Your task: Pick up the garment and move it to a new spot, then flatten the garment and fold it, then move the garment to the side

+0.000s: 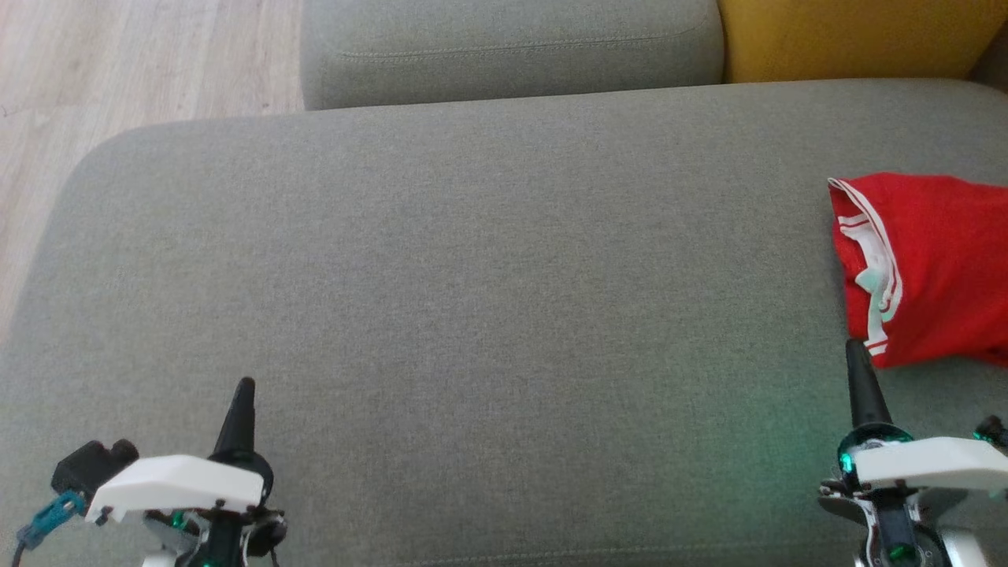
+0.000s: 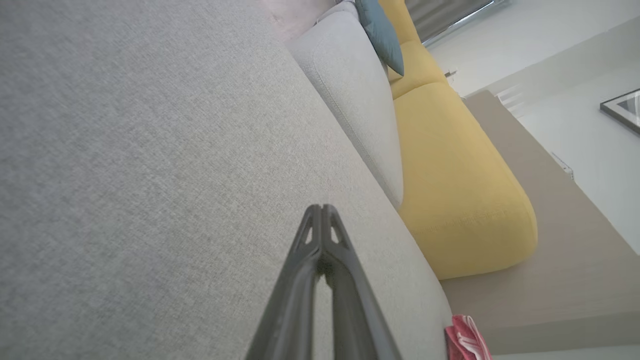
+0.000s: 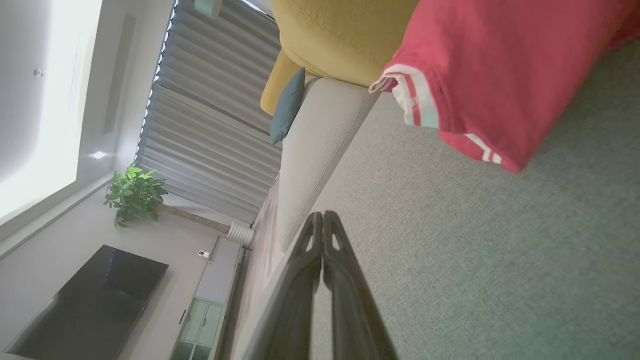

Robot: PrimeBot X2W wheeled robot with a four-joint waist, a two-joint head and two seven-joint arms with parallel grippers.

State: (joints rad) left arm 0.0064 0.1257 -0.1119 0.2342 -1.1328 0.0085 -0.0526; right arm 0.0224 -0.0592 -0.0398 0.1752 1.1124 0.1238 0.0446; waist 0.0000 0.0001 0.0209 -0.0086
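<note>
In the head view the red garment (image 1: 937,268) lies on the grey sofa seat (image 1: 472,276) at 3 o'clock, bunched, and the frame edge cuts off its right part. Its white-striped hem faces toward 9 o'clock. The left gripper (image 1: 245,386) is at 7 o'clock and the right gripper (image 1: 855,348) at 4 o'clock, both above the seat. The tip of the right one is just beside the lower left corner of the garment. A grey back cushion (image 1: 512,47) is at 12 o'clock, a yellow cushion (image 1: 850,39) at 1 o'clock, and a pale wood floor (image 1: 118,71) at 10 o'clock.

The right wrist view shows what the head view does not: a strip of bare grey fabric between the tips of the gripper and the garment, which is at 1 o'clock there. So they are near but apart. This view also shows a blue pillow (image 3: 288,107), grey blinds (image 3: 220,125), a green plant (image 3: 134,192) at 9 o'clock and a dark screen (image 3: 95,295) at 8 o'clock.

The left wrist view shows the garment only as a small red piece at 5 o'clock, well apart from that gripper, and a framed picture (image 2: 622,107) at 3 o'clock.

In each wrist view the two dark fingers meet at their tips. Both grippers are closed with nothing between the fingers. Whether they touch the seat I cannot tell.
</note>
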